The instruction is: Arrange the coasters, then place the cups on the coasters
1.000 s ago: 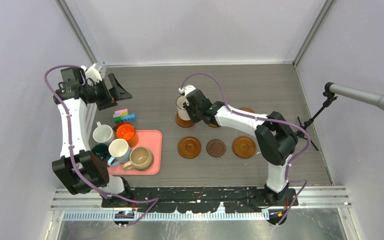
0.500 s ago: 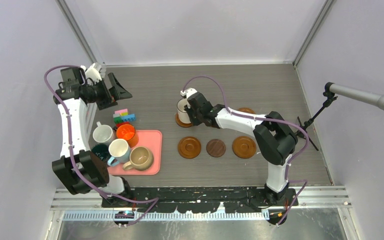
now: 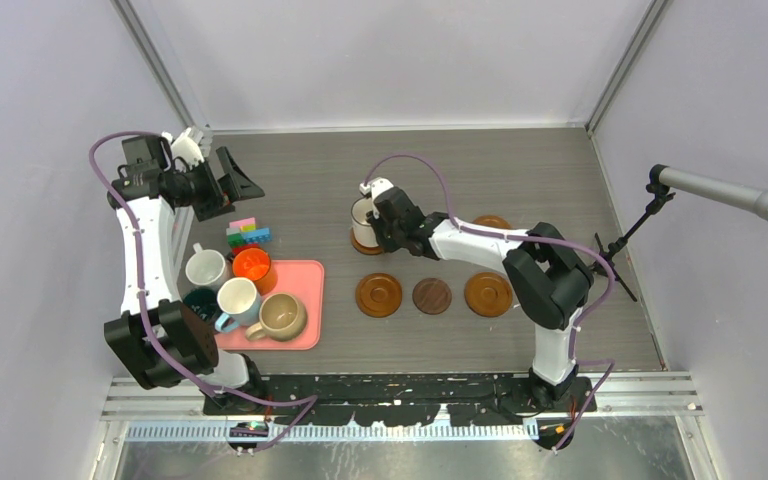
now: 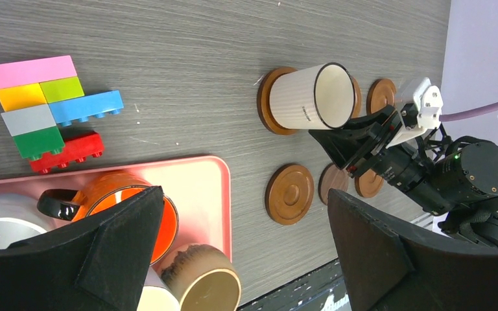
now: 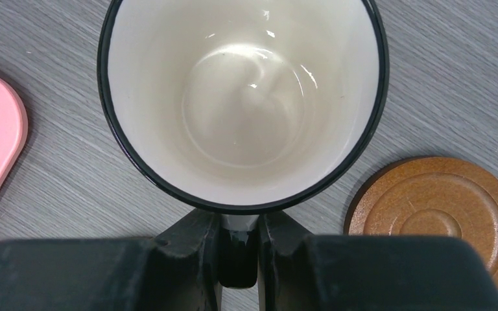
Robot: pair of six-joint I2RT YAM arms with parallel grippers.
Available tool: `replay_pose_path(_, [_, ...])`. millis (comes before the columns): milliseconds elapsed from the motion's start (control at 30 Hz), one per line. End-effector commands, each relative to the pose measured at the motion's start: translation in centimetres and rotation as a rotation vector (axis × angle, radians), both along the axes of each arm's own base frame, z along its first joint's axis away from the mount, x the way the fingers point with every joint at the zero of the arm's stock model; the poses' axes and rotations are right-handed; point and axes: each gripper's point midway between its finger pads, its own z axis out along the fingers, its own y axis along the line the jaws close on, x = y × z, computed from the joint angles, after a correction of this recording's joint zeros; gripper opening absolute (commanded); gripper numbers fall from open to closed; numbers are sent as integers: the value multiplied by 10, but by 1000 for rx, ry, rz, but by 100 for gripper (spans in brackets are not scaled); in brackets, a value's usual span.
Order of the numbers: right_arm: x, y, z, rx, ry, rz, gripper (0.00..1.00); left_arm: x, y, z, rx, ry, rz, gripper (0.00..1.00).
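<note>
White cup [image 5: 243,97] stands on a brown coaster [image 4: 267,103], its handle pinched tight in the right claw [image 5: 239,225]. The left claw [image 4: 240,249] hangs wide open near the pink tray [image 4: 222,194].

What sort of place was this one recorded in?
Probably a lab test booth: plain pale walls boxing in a grey table, a metal mounting rail, a microphone on a stand.

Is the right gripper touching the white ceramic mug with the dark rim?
Touching. In the right wrist view the right gripper has both black fingers pressed against the handle of the white ceramic mug, just under its dark rim.
</note>
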Motion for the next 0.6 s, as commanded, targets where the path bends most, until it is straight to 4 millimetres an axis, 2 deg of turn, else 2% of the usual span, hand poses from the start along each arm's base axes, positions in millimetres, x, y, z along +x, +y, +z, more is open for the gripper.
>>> replay_pose_path(0, [11, 19, 26, 86, -87, -3, 21, -1, 3, 13, 23, -57, -3, 100])
replay_pose_path(133, [6, 16, 26, 82, -79, -7, 35, -2, 3, 13, 34, -52, -11, 100])
replay_pose_path(233, [2, 15, 30, 87, -66, -12, 50, -3, 7, 11, 74, -45, -30, 100])
replay_pose_path(433, [-2, 8, 49, 82, -73, -16, 64, -15, 19, 6, 206, -17, -102, 100])
replay_pose_path(567, [-8, -2, 71, 74, -81, -2, 70, -39, 20, -3, 287, 21, -227, 100])
